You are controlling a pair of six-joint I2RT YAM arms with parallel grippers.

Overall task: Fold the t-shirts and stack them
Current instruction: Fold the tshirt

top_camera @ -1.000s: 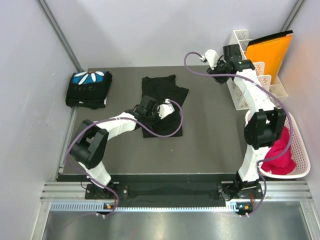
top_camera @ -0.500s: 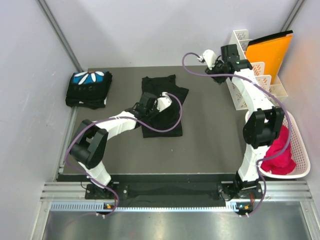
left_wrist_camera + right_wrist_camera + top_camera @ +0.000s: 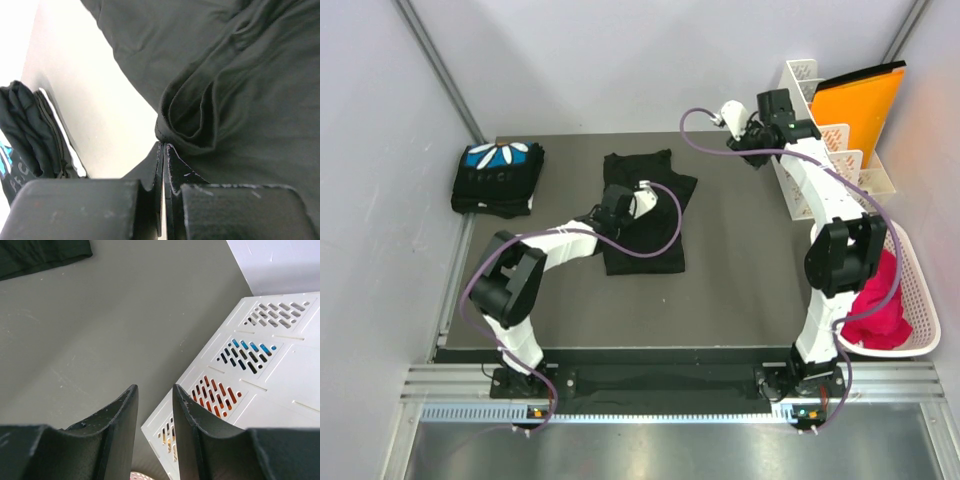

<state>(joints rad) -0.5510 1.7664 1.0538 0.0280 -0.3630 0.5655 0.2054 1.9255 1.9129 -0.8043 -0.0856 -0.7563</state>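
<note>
Black t-shirt (image 3: pixel 250 90) lies beneath the left gripper (image 3: pixel 164 150), 1 fold pinched.

A tabletop (image 3: pixel 740 260) carries two shirts. The folded t-shirt (image 3: pixel 498 178) lies in the far left corner. The spread t-shirt (image 3: pixel 650 240) lies near the middle, towards the far edge. A slotted rack (image 3: pixel 804 76) stands at the far right corner. Before it, at the right edge, a basket (image 3: pixel 923 305) holds bundled cloth (image 3: pixel 880 312).
</note>
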